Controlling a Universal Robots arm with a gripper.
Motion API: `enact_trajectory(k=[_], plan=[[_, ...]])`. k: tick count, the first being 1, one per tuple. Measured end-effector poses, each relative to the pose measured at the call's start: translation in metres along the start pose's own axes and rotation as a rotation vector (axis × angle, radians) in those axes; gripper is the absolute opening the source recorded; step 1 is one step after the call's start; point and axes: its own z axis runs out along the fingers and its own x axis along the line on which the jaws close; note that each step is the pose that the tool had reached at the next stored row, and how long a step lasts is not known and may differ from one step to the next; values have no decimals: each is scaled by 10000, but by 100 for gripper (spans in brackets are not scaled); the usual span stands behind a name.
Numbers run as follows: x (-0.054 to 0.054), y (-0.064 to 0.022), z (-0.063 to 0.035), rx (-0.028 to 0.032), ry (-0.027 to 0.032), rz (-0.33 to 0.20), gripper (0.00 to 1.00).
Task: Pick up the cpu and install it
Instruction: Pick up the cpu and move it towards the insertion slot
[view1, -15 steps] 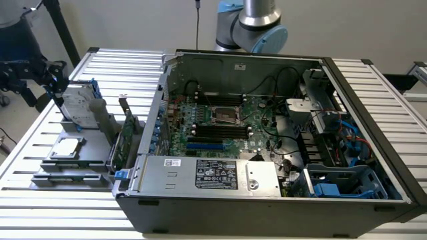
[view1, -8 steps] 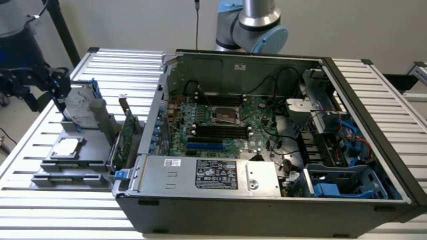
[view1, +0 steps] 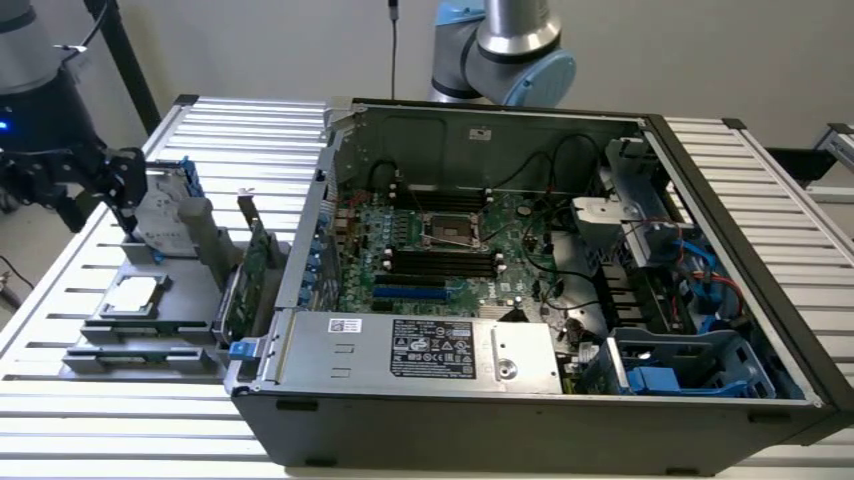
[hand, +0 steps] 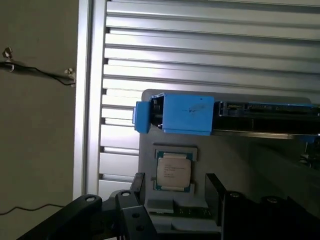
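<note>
Wrist view: gripper (hand: 175, 189) jaws stand apart, with the cpu (hand: 173, 171) lying flat between and below them in its holder (hand: 146, 155). Descend straight and centred, pinching only the cpu's edges.

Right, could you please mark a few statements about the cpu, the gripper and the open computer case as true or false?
1. The small square silvery-topped cpu lies in a grey holder on the slatted metal table. True.
2. The black gripper is shut on the cpu. False: its jaws are open and hold nothing.
3. The cpu sits inside the dark grey computer case. False: it lies outside, to the exterior view's left of it.
4. The case is open, its green motherboard exposed. True.
</note>
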Motion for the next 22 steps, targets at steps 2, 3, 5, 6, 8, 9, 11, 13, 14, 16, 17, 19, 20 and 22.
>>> enact_trajectory(k=[2,3,5,6,8,9,11,13,14,16,17,19,20,22], plan=[[-1,0,36,0,0,2,60],[-2,-1,54,0,1,1,60],[-3,-8,91,0,0,0,60],[-3,-13,108,0,1,1,60],[-3,-28,143,1,2,1,60],[-3,-38,163,1,3,1,60],[-3,-61,201,0,1,1,60],[-2,-89,238,0,0,2,60],[-2,-103,256,0,-1,1,60],[-1,-131,294,-2,-3,1,60],[-1,-144,312,-2,-5,1,60],[0,-168,348,-5,-12,2,60],[0,-180,367,-7,-15,2,60],[0,-203,403,-12,-29,2,60]])
